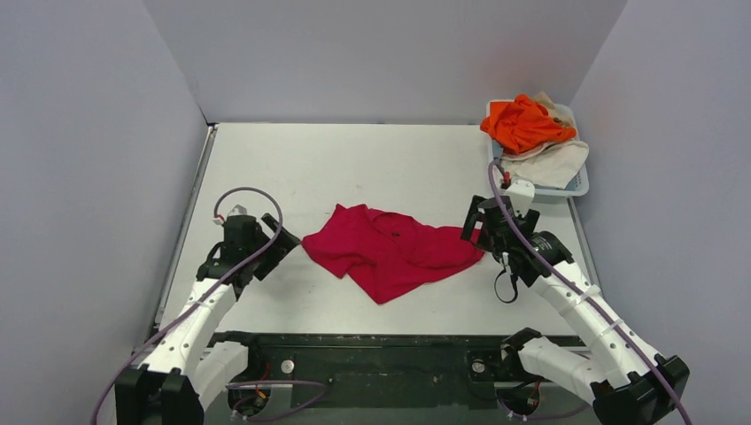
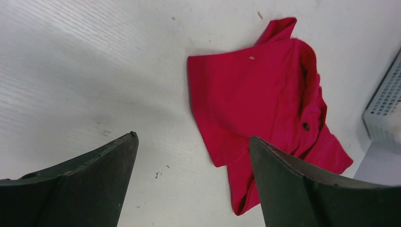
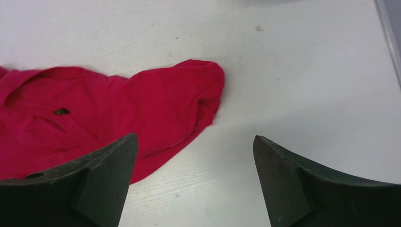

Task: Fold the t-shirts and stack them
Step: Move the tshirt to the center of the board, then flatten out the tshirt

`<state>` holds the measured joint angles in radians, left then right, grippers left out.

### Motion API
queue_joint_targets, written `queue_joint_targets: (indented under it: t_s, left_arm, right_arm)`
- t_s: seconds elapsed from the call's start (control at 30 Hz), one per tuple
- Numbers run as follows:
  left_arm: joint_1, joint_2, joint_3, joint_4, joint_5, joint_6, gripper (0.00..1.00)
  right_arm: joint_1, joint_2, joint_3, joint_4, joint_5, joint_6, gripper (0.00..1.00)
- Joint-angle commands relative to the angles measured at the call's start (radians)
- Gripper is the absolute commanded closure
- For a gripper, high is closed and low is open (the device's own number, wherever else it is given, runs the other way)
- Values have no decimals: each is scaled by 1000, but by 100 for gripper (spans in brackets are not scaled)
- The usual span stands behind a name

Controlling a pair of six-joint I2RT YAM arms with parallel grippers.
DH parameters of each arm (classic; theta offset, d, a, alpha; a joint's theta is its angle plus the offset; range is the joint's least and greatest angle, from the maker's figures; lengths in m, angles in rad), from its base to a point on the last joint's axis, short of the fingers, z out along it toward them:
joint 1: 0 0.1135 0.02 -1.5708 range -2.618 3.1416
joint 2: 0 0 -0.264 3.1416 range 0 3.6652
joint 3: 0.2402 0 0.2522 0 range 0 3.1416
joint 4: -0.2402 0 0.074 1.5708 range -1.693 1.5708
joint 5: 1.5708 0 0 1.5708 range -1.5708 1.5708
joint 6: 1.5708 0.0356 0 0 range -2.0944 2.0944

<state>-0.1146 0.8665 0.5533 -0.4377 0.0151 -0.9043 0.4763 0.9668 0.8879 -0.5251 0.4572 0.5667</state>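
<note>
The crimson red t-shirt [image 1: 388, 248] lies crumpled on the white table, mid-front; it also shows in the left wrist view [image 2: 265, 104] and the right wrist view [image 3: 118, 113]. My left gripper [image 1: 282, 241] is open and empty just left of the shirt's left edge, jaws wide [image 2: 191, 142]. My right gripper [image 1: 471, 228] is open and empty at the shirt's right edge, jaws wide [image 3: 194, 142]. The bright orange t-shirt [image 1: 522, 122] lies on top of the cream-white t-shirt [image 1: 553, 159] in the basket at the back right.
A white plastic basket [image 1: 576, 184] stands at the back right by the right wall; its corner shows in the left wrist view [image 2: 385, 113]. Grey walls close in the table on the left, back and right. A black base rail runs along the near edge.
</note>
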Motion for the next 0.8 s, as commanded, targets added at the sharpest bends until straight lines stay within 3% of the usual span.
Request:
queue_joint_targets:
  t_s: [0.0, 0.23, 0.5, 0.63, 0.67, 0.7, 0.77]
  left_arm:
    - [-94, 130, 41, 155, 26, 59, 2]
    - [-150, 413, 134, 227, -53, 91, 1]
    - [-170, 639, 193, 295, 18, 98, 23]
    - [-196, 683, 207, 300, 15, 110, 44]
    - [-199, 687, 210, 299, 12, 118, 55]
    - [-206, 691, 210, 292, 9, 121, 78]
    - [-209, 690, 216, 267, -2, 126, 99]
  right_arm:
    - [60, 24, -31, 83, -151, -78, 14]
    - [167, 239, 13, 135, -221, -124, 14]
    - [176, 385, 42, 180, -286, -92, 17]
    - [179, 419, 30, 183, -284, -51, 20]
    - [179, 433, 32, 190, -278, -40, 20]
    - [183, 440, 36, 194, -265, -35, 21]
    - [191, 465, 54, 200, -248, -26, 22]
